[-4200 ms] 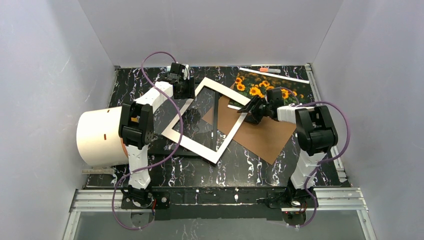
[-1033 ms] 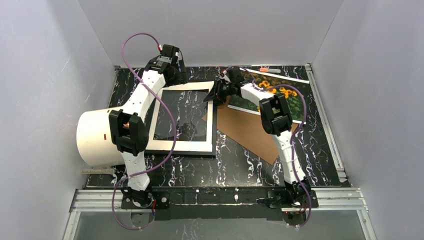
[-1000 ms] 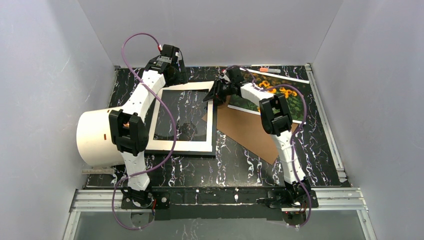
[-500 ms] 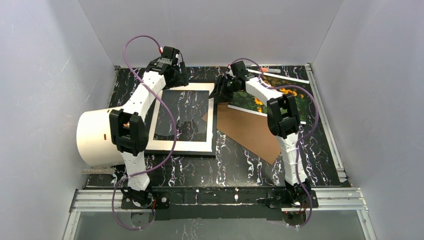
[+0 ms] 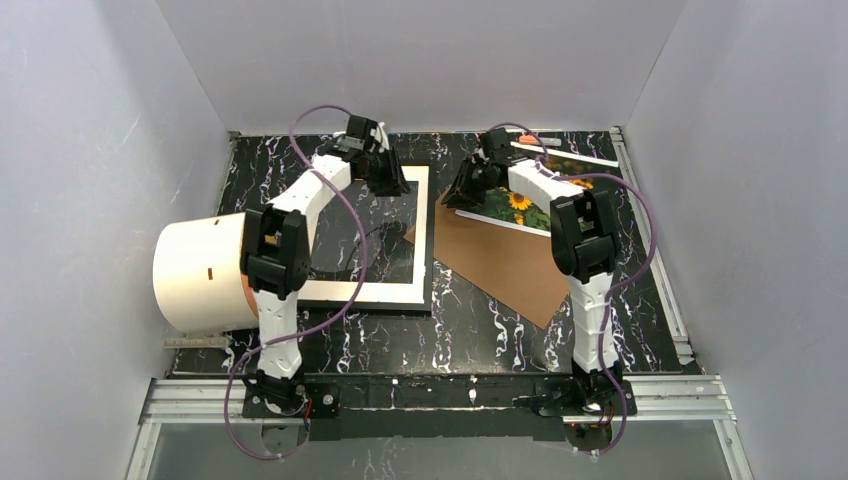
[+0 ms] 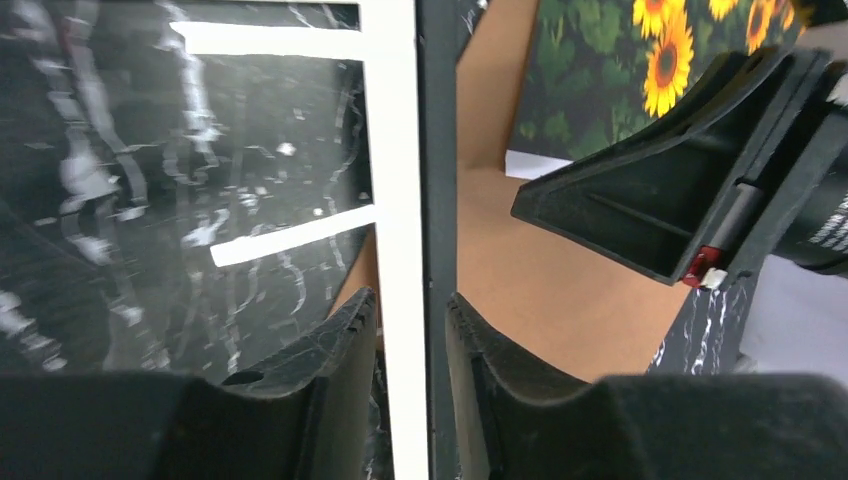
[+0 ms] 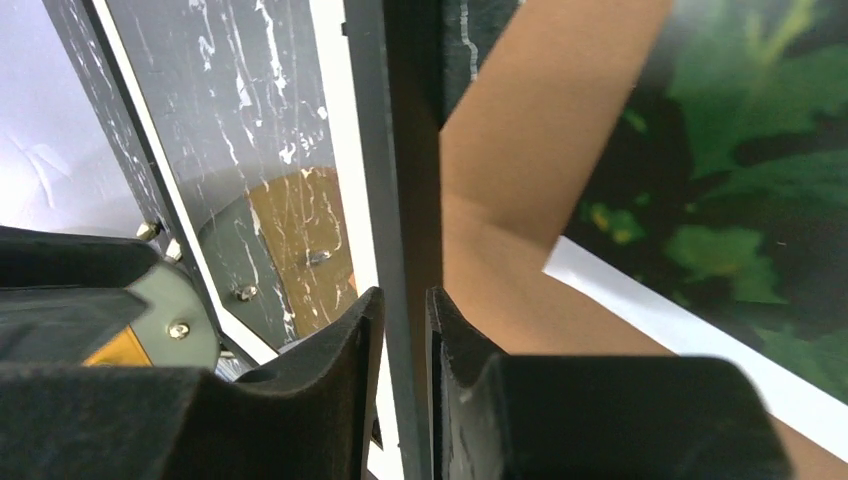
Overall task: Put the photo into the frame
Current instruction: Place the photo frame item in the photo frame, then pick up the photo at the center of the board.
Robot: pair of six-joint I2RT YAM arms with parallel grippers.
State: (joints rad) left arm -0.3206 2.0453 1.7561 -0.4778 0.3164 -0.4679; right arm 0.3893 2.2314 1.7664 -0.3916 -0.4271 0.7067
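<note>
The frame (image 5: 422, 250) lies flat. The left gripper (image 6: 408, 300) and right gripper (image 7: 405, 295) align with its rail, jaws narrowly apart, grip unclear. The right should lift the photo (image 5: 505, 208) by its border, unbent.

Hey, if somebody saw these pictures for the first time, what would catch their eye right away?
The frame, pale-bordered and lying flat on the black marbled table left of centre, with the left gripper and right gripper both near its far right corner. Just right of it, the bright sunflower photo lies partly on a brown backing board. A big white cylinder sits at the table's left edge.
</note>
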